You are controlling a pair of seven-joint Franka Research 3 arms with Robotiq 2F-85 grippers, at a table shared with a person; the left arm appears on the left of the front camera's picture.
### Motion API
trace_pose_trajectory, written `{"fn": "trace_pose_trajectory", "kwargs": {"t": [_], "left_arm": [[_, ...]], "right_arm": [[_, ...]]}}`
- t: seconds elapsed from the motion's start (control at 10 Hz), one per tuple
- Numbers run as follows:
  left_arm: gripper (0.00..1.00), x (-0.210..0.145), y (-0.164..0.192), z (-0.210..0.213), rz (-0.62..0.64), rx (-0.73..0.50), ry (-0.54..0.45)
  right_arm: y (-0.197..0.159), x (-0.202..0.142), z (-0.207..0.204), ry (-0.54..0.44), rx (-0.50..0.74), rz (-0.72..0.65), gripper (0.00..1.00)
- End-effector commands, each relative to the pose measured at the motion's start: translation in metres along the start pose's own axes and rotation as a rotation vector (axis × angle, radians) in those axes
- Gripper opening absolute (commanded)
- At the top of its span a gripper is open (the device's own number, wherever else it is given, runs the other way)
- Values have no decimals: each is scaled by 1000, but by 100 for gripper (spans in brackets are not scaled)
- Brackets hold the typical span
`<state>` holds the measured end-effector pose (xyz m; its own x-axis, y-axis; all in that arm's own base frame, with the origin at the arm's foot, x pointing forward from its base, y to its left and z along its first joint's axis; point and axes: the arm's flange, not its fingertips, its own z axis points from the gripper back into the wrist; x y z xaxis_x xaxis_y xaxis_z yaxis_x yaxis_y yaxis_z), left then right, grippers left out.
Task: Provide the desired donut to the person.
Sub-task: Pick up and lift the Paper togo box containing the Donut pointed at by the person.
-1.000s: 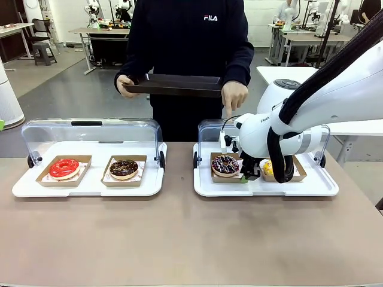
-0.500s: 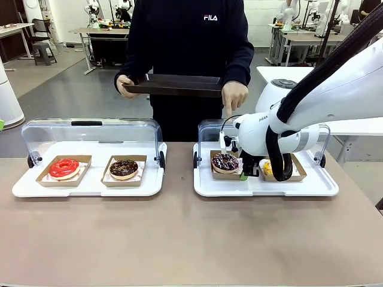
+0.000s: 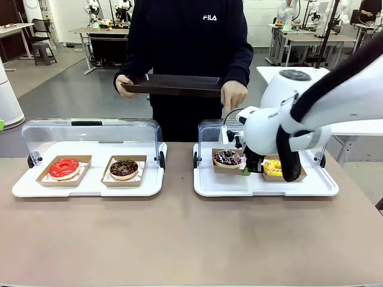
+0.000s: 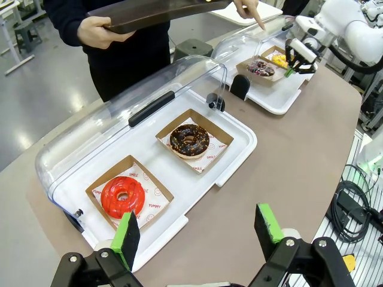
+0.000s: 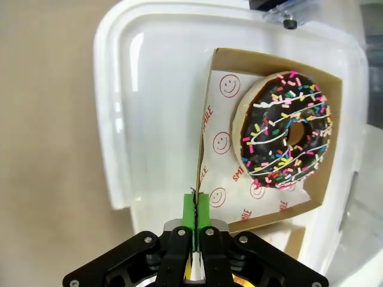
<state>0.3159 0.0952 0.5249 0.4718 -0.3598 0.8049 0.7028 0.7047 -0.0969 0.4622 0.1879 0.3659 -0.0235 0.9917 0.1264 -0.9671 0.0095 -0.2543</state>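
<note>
The person (image 3: 191, 42) in a black FILA sweatshirt stands at the far side, holding a dark tray (image 3: 173, 85) in one hand. The other hand (image 3: 234, 95) points a finger down at the right case. A chocolate donut with coloured sprinkles (image 3: 227, 157) (image 5: 287, 137) lies in a small cardboard tray (image 5: 218, 66) that hangs tilted just above the white base. My right gripper (image 3: 246, 170) (image 5: 196, 206) is shut on that cardboard tray's edge. My left gripper (image 4: 197, 226) hovers open above the near table edge, holding nothing.
The left display case (image 3: 90, 185) holds a red glazed donut (image 3: 64, 168) and a chocolate donut (image 3: 124, 168), its clear lid (image 3: 90, 128) raised. A yellow donut (image 3: 273, 167) sits in the right case (image 3: 266, 188) beside my right gripper. Bare brown table lies in front.
My right gripper has raised the cardboard tray with the sprinkled donut off the white base and a little toward the person. The person's hands have stayed put.
</note>
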Motion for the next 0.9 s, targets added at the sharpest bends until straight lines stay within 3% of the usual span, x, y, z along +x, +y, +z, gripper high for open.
{"fn": "trace_pose_trajectory", "kwargs": {"t": [0.0,0.4,0.7,0.8], "left_arm": [[100,-2,3,0,-14,-9,-9],[100,-2,3,0,-14,-9,-9],[100,-2,3,0,-14,-9,-9],[100,-2,3,0,-14,-9,-9]], "right_arm": [[44,-10,52,10,-77,12,0],[103,3,156,-35,-139,97,0],[97,6,221,-58,-160,100,0],[83,10,219,-5,-107,120,0]]}}
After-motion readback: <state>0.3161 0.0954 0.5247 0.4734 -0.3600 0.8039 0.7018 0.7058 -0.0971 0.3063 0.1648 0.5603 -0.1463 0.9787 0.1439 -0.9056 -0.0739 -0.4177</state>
